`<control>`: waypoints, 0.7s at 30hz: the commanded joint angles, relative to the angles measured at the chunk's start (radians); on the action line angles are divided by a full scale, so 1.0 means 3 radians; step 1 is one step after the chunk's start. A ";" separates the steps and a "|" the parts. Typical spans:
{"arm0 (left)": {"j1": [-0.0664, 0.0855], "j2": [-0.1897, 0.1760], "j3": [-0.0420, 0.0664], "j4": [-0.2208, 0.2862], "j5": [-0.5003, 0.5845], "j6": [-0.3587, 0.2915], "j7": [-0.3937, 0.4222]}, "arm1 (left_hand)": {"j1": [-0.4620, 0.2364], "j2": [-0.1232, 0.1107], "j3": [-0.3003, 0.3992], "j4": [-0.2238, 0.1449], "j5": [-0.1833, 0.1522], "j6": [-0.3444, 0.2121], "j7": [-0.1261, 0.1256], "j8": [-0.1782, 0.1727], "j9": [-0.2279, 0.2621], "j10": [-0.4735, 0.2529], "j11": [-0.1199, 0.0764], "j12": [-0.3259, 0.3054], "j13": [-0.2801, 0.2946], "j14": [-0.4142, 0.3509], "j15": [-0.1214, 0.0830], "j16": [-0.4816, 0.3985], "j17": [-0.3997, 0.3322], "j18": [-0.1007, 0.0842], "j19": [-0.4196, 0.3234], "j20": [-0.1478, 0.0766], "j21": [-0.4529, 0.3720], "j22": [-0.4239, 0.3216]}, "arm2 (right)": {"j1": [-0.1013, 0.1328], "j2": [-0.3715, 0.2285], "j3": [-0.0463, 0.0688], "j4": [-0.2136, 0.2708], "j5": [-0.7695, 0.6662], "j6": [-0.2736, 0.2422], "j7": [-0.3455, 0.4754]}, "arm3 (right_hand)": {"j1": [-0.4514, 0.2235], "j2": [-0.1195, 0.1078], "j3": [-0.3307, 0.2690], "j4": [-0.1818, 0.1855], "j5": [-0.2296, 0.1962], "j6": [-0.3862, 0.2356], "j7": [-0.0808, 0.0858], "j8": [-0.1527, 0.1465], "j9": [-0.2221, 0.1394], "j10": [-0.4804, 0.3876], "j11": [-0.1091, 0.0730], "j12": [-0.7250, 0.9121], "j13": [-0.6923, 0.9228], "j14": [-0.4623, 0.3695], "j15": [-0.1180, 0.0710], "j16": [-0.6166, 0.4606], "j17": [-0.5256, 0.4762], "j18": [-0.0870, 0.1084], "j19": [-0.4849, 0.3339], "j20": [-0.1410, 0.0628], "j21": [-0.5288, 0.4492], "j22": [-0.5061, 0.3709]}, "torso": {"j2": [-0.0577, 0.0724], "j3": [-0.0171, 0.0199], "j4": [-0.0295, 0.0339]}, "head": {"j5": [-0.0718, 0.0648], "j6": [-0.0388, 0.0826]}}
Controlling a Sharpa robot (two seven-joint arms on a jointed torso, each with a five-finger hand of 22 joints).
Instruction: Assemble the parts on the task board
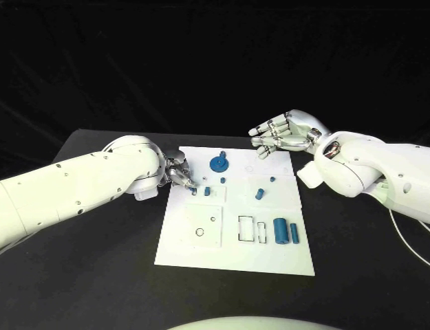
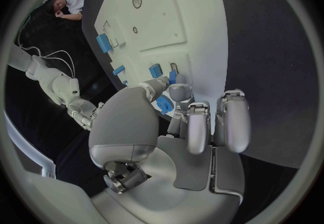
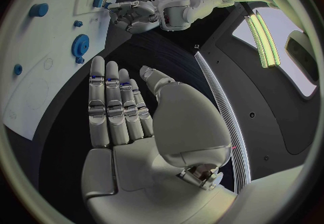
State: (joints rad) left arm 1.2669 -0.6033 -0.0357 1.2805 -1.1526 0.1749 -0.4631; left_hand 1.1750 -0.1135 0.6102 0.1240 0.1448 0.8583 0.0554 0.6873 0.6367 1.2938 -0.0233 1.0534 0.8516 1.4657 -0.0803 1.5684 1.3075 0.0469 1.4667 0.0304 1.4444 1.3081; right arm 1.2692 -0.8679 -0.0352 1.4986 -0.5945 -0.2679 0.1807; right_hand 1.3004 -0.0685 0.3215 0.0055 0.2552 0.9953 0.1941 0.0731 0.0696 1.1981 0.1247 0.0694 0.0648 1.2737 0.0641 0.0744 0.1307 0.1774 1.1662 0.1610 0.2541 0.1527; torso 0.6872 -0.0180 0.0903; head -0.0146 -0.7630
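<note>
The white task board [image 1: 232,237] lies mid-table. On it are a blue gear [image 1: 219,164], small blue pieces [image 1: 259,194] near its middle, and blue cylinders [image 1: 280,232] by its right edge. My left hand [image 1: 180,174] is low over the board's left edge. In the left wrist view its thumb and a finger pinch a small blue part [image 2: 164,106], close to another blue block [image 2: 156,70] on the board [image 2: 169,19]. My right hand [image 1: 286,134] hovers above the board's far right corner, fingers together and loosely curled, holding nothing; the right wrist view shows its bare palm [image 3: 128,116].
Black table [image 1: 95,275] surrounds the board on all sides. Outlined recesses [image 1: 246,228] and a round hole [image 1: 201,232] mark the board's near half. A thin cable [image 1: 413,244] runs off the right arm.
</note>
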 commanded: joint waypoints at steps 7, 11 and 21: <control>-0.0012 0.0046 -0.0014 -0.0017 -0.0049 0.0165 -0.0037 | -0.0020 0.0019 0.0548 -0.0521 0.0020 0.0013 -0.0009 0.0018 0.0002 0.0019 -0.0004 -0.0023 -0.0016 0.0350 -0.0005 0.0008 0.0878 -0.0026 0.0115 -0.0012 0.0014 0.0408 | -0.0003 0.0004 0.0000 0.0007 -0.0002 0.0027 0.0026 | -0.0025 0.0006 -0.0008 -0.0005 -0.0006 -0.0006 0.0025 -0.0016 -0.0006 0.0000 0.0019 -0.0011 -0.0005 0.0001 0.0029 -0.0021 -0.0003 0.0011 0.0009 0.0016 -0.0021 -0.0003 | 0.0001 0.0001 -0.0001 | 0.0004 -0.0003; -0.0028 0.0067 -0.0025 -0.0041 -0.0049 0.0145 -0.0072 | -0.0023 0.0019 0.0551 -0.0520 0.0021 0.0015 -0.0010 0.0019 0.0002 0.0021 -0.0004 -0.0024 -0.0018 0.0350 -0.0006 0.0008 0.0878 -0.0026 0.0115 -0.0013 0.0013 0.0407 | -0.0004 0.0003 0.0000 0.0009 -0.0002 0.0028 0.0026 | -0.0025 0.0006 -0.0008 -0.0005 -0.0006 -0.0006 0.0025 -0.0016 -0.0006 0.0000 0.0019 -0.0011 -0.0005 0.0001 0.0029 -0.0021 -0.0003 0.0011 0.0009 0.0016 -0.0021 -0.0003 | 0.0004 -0.0001 -0.0005 | 0.0004 -0.0012; -0.0055 0.0052 -0.0031 -0.0017 -0.0075 0.0171 -0.0142 | -0.0027 0.0019 0.0556 -0.0519 0.0023 0.0017 -0.0010 0.0020 0.0002 0.0012 -0.0005 -0.0046 -0.0047 0.0350 -0.0006 0.0008 0.0878 -0.0024 0.0112 -0.0013 0.0007 0.0401 | -0.0004 -0.0003 0.0000 0.0015 -0.0001 0.0029 0.0027 | -0.0025 0.0006 -0.0008 -0.0005 -0.0006 -0.0006 0.0025 -0.0016 -0.0006 0.0000 0.0019 -0.0011 -0.0005 0.0001 0.0029 -0.0021 -0.0003 0.0011 0.0009 0.0016 -0.0021 -0.0003 | 0.0001 -0.0002 0.0002 | -0.0007 -0.0025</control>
State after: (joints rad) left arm 1.2589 -0.5894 -0.0399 1.2714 -1.1668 0.1997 -0.4882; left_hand 1.1676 -0.1209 0.6326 0.1072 0.1492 0.8596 0.0574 0.6886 0.6363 1.2937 -0.0232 1.0419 0.8384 1.4656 -0.0802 1.5684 1.3074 0.0470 1.4667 0.0304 1.4444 1.3078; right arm 1.2687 -0.8691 -0.0352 1.5011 -0.5935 -0.2678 0.1809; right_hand 1.3004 -0.0685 0.3215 0.0055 0.2552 0.9953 0.1941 0.0731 0.0696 1.1981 0.1247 0.0694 0.0648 1.2737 0.0641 0.0744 0.1308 0.1774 1.1662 0.1610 0.2542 0.1528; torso 0.6878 -0.0181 0.0900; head -0.0161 -0.7694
